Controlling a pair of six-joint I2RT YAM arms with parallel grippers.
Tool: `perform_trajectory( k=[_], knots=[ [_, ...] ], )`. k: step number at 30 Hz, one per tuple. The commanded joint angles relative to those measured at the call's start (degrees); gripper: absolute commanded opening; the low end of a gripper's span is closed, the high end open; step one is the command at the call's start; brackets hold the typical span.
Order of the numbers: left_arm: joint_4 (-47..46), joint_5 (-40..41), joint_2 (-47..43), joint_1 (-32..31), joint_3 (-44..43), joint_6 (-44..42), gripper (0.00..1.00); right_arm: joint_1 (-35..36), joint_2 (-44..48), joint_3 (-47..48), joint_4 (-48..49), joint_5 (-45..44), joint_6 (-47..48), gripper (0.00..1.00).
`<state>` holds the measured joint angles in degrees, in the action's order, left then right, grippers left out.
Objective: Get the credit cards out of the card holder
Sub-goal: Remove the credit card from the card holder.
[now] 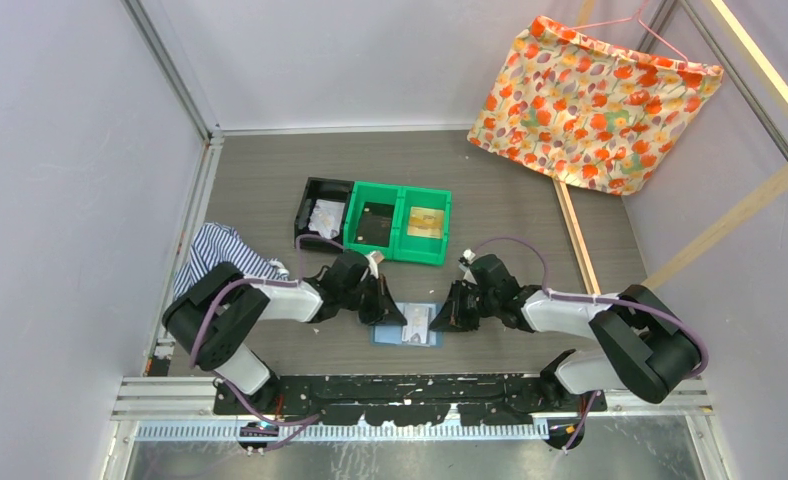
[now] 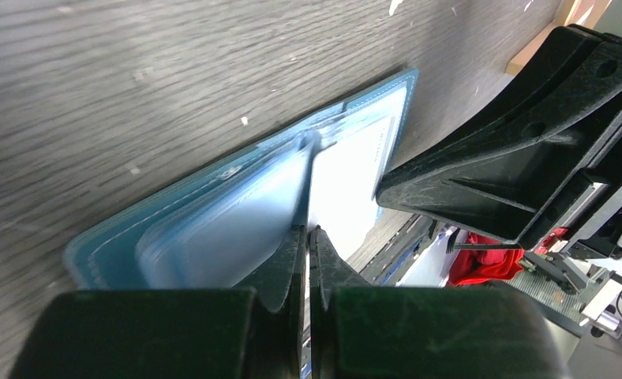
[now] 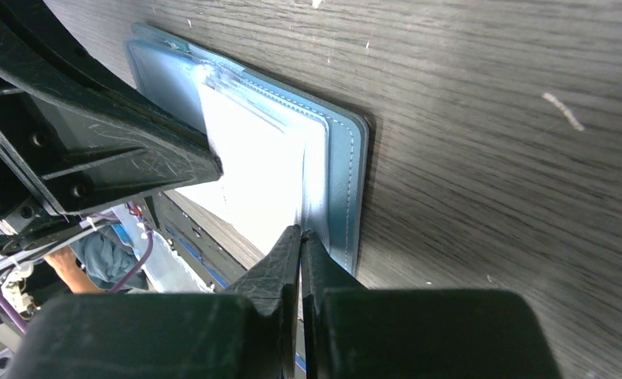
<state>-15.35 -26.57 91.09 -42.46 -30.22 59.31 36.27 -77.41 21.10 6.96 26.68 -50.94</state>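
Now, card holder (image 1: pixel 407 327): lies open and flat near the table's near edge, between the two arm bases, long axis running left to right.
Whitish card (image 1: pixel 417 322): sits in a clear sleeve toward the holder's right half; dark card not visible.
Left gripper (image 1: pixel 384 308): at about the holder's middle, jaws clenched, tips on the sleeve edge just beside the card; whether anything thin is pinched cannot be told.
Right gripper (image 1: pixel 448 312): at the holder's right end, jaws clenched, tips touching the card's outer edge; a grip cannot be confirmed.
Key relation: the card lies straight ahead of the left jaws, so the left arm seems better placed to draw it out leftward.
Farther: green bins (image 1: pixel 400 222) and black bin (image 1: pixel 325 212) mid-table; floral cloth (image 1: pixel 590 100) at the far right corner.
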Motion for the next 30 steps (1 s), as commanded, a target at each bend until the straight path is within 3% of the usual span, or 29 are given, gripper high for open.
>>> perform_trajectory(
  k=[1,24,27,30],
  knots=[
    [4.9,2.6,-3.5,2.3,1.9,-2.8,0.01,0.3,-0.7,1.1,0.3,-1.7,0.7,0.07],
    [10.7,0.7,-10.9,5.3,3.1,-6.3,0.00,0.3,1.6,2.0,-0.7,-1.6,1.5,0.10],
    [11.7,0.9,-12.6,5.4,3.0,-6.0,0.01,0.3,4.0,2.9,-2.4,-2.0,1.4,0.12],
    [13.6,1.4,-14.4,5.4,2.5,-5.8,0.01,0.3,5.5,3.7,-3.3,-2.6,1.2,0.23]
  ],
)
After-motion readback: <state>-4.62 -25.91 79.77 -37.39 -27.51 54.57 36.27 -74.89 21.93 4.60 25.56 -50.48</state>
